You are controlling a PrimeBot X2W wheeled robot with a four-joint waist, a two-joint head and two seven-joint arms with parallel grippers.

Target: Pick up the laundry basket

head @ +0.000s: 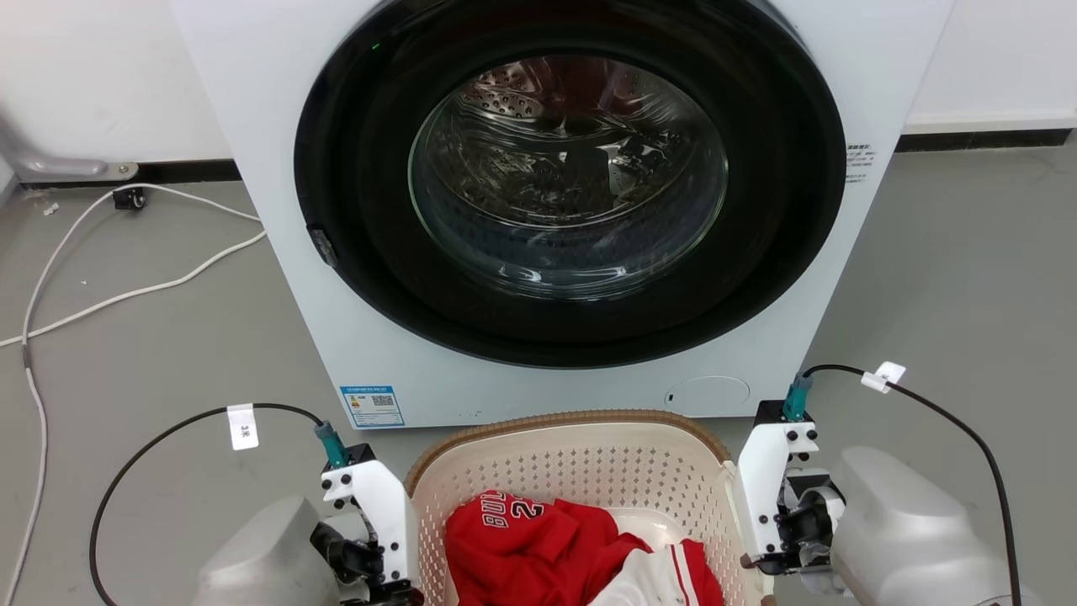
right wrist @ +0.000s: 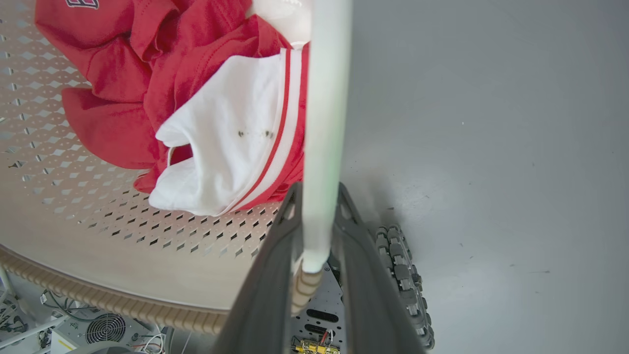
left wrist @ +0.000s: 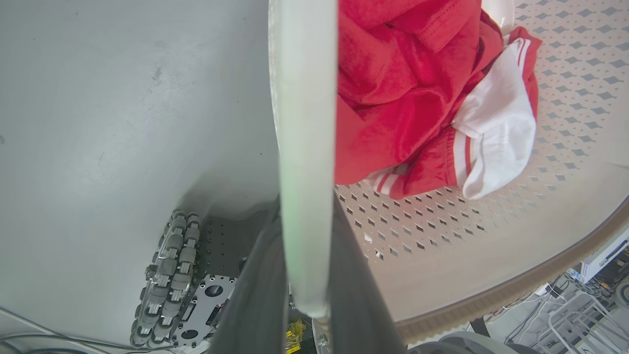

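Laundry basket (head: 580, 459): close before the washing machine (head: 252, 168), between both pincers, red-and-white clothes (head: 538, 539) inside.
Left pincer (left wrist: 307, 216): pinching the basket's white rim.
Right pincer (right wrist: 318, 196): pinching the opposite rim.

Head camera facing down at washing machine (head: 572, 210), wrist cameras close above laundry basket (left wrist: 442, 255), all sharing its red clothing (right wrist: 123, 73).

Tally: 1 washing machine (head: 278, 252), 1 laundry basket (head: 572, 459), 1 red-and-white clothing heap (head: 538, 539), 2 white cable tags (head: 242, 427) (head: 888, 375), 2 grippers: left gripper (left wrist: 307, 211), right gripper (right wrist: 318, 196).
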